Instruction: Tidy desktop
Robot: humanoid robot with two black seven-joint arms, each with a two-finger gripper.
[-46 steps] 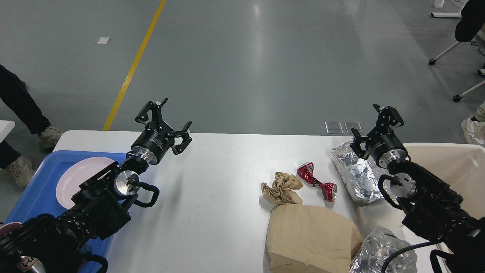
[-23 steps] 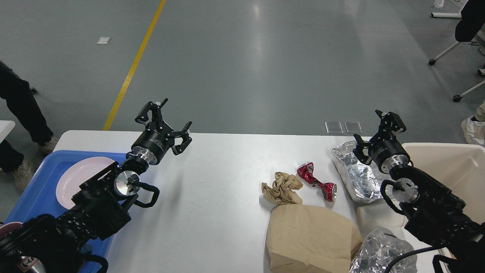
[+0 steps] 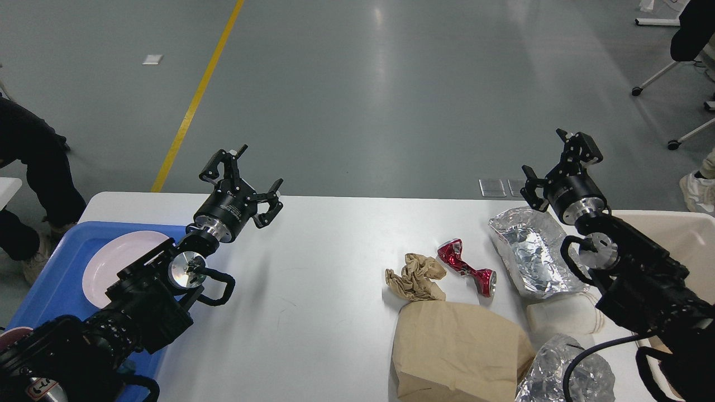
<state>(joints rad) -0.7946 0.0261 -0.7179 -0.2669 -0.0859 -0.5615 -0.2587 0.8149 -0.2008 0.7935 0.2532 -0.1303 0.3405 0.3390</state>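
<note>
Above, both grippers, left (image 3: 241, 174) and right (image 3: 558, 162), hover spread and empty over the desktop (image 3: 313, 268), a white matte slab with rounded corners filling the foreground, strewn with a crushed can (image 3: 466, 266), crumpled paper (image 3: 414, 276) and foil (image 3: 530, 251).

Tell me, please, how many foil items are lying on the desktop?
2. A foil tray lies at the far right of the desktop, beside the crushed red can. A crumpled foil wad sits at the near right edge, partly cut off.
</note>
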